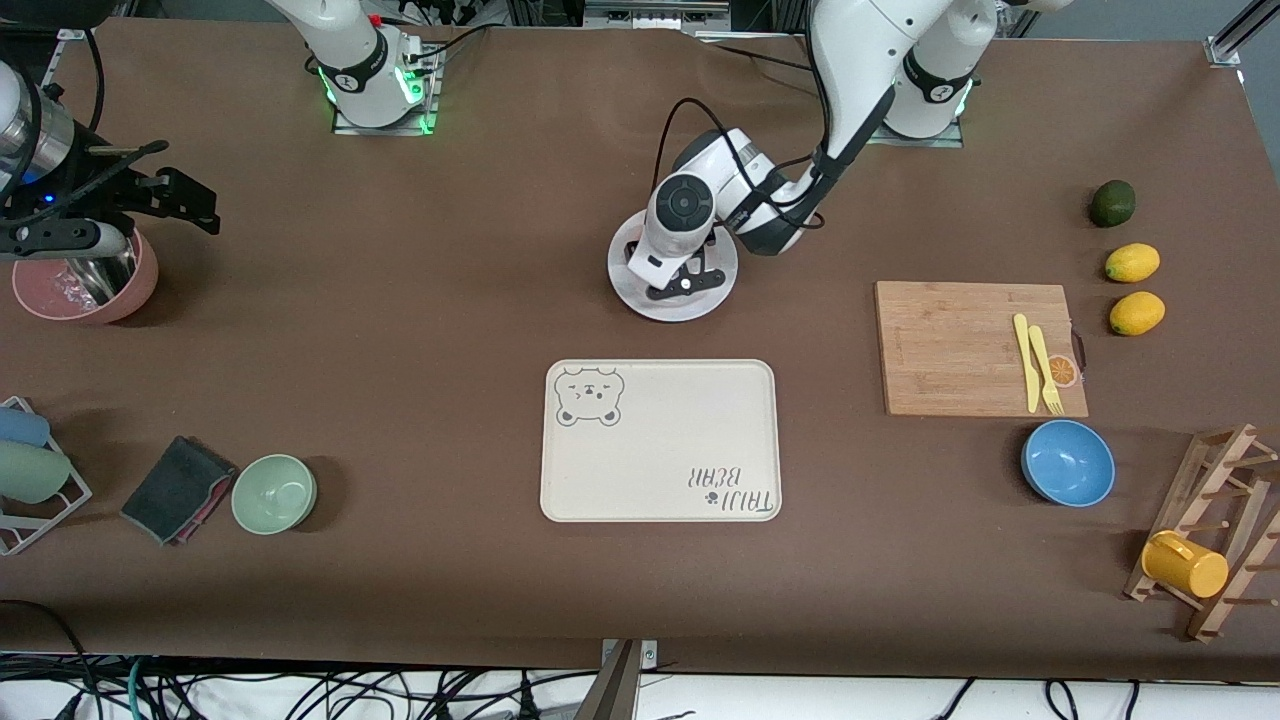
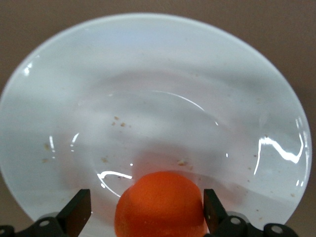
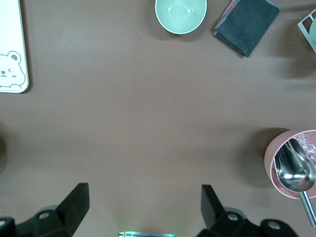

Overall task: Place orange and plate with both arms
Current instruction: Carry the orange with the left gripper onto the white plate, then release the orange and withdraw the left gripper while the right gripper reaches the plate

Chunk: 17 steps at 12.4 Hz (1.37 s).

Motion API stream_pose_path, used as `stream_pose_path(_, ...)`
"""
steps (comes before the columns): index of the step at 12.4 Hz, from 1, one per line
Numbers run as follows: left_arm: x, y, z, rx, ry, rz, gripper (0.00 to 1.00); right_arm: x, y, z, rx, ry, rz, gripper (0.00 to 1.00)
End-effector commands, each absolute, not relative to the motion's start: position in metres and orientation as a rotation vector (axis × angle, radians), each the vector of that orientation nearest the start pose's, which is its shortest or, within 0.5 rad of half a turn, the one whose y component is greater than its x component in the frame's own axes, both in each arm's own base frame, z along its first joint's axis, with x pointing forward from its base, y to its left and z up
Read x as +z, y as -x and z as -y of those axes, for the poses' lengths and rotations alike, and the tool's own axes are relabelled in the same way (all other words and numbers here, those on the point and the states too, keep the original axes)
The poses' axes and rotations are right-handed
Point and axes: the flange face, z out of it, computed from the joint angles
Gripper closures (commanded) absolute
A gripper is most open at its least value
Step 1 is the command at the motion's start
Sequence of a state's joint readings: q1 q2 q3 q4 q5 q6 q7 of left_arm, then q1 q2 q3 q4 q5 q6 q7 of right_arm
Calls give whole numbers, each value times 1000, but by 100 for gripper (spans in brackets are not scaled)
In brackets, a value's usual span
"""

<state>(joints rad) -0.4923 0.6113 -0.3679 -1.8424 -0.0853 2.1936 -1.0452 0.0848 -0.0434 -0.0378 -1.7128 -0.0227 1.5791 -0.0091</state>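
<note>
Front view: the plate [image 1: 672, 300] lies on the brown bench [image 1: 450, 300] just above the frame's center, above the cream tray [image 1: 660, 440]. The left hand [image 1: 680, 285] is down over the plate, its white wrist covering most of the dish; the orange cannot be seen here. The right hand [image 1: 185, 200] hangs at the upper left of the frame, over the bench beside the pink bowl [image 1: 85, 285]. At the right of the frame are a cutting board [image 1: 960, 345], a blue bowl [image 1: 1068, 462], two lemons [image 1: 1132, 263] and a dark green fruit [image 1: 1112, 203]. At the lower left sits a green bowl [image 1: 274, 493] next to a dark cloth [image 1: 178, 488].

Left wrist view: the plate [image 2: 148, 98] fills the frame. The orange [image 2: 160, 205] sits at the bottom center, resting on the plate, between the two fingers [image 2: 79, 212] of the left hand [image 2: 146, 212]. The fingers are spread; one is well clear of the fruit, the other just beside it, and contact cannot be told.

Right wrist view: the right hand [image 3: 145, 205] is released, fingers [image 3: 76, 200] wide apart over bare bench. The pink bowl [image 3: 289, 163] with a spoon [image 3: 295, 172] is at the lower right, the green bowl [image 3: 180, 15] and cloth [image 3: 247, 22] along the top, the tray's corner [image 3: 12, 49] at the upper left.
</note>
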Motion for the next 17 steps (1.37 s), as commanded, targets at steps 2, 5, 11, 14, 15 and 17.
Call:
stream_pose_path(2, 297, -507, 422, 615, 2990, 575, 0, 587, -537, -27, 140, 3149, 93, 0)
stream_pose_path(5, 361, -585, 345, 600, 3031, 715, 0, 587, -536, -40, 152, 3150, 131, 0)
stream_pose_path(11, 371, -669, 102, 559, 3115, 649, 0, 529, -527, -128, 488, 3054, 339, 0)
stream_pose_path(14, 366, -676, 4, 510, 3139, 482, 0, 485, -540, -169, 600, 2706, 265, 0)
stream_pose_path(15, 367, -676, -13, 502, 3156, 439, 0, 476, -545, -179, 581, 2655, 246, 0)
stream_pose_path(17, 374, -675, -40, 479, 3155, 473, 0, 449, -550, -225, 551, 2596, 254, 0)
